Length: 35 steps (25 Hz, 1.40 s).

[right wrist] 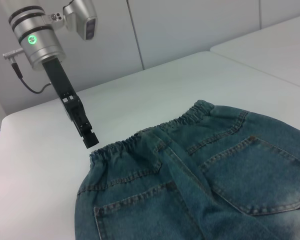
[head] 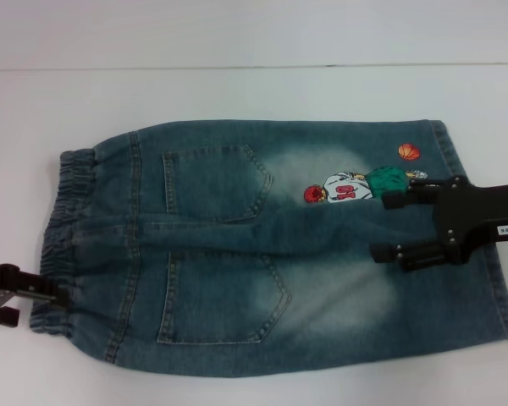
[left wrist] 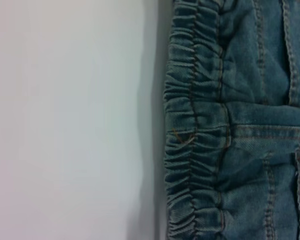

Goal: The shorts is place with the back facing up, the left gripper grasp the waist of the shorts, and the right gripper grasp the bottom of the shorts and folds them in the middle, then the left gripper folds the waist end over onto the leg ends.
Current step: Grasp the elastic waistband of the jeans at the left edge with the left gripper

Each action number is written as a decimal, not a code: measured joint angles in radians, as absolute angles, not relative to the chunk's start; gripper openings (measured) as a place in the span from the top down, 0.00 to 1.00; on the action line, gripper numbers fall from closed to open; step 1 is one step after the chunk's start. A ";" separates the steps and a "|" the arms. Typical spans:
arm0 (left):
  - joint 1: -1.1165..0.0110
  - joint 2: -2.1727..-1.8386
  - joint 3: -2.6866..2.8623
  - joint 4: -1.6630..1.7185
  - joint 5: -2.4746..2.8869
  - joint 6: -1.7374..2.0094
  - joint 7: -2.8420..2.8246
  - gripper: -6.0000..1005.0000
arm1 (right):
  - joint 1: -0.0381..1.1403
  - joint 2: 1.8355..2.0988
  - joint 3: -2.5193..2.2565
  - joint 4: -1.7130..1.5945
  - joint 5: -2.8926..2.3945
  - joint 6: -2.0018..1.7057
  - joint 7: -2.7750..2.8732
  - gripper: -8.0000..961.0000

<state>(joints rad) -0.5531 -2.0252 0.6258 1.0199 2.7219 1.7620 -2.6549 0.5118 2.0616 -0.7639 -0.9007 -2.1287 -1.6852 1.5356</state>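
The head view looks down from above on the whole shorts (head: 271,245) on the table (head: 237,93). The left wrist view looks straight down, very near, at the waist (left wrist: 195,130) and the bare table beside it. The right wrist view looks low and slanting from the leg side across the shorts toward the waist. All three views share the waist.

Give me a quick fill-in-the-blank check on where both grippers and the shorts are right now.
1. The shorts lie flat with two back ____ facing up.
2. The left gripper is at the ____ end of the shorts.
3. The right gripper hovers with its fingers ____ over the leg with the embroidery.
4. The embroidered player wears the number ____.

Missing words: pockets; waist; open; 10
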 joint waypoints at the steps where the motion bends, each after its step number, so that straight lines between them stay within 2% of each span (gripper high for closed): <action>1: -0.553 -2.025 0.626 1.018 2.723 1.759 -2.655 0.13 | 0.512 2.062 -0.764 -0.900 -2.129 -1.685 1.536 0.01; 26: -0.576 -2.022 0.639 0.984 2.752 1.726 -2.657 0.17 | 0.518 2.063 -0.764 -0.904 -2.129 -1.673 1.543 0.01; 35: -0.577 -2.031 0.641 0.972 2.752 1.723 -2.657 0.18 | 0.527 2.063 -0.764 -0.904 -2.129 -1.672 1.543 0.01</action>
<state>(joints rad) -0.5769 -2.0306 0.6415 0.9721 2.7521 1.7235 -2.6569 0.5274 2.0632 -0.7639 -0.9035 -2.1291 -1.6719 1.5432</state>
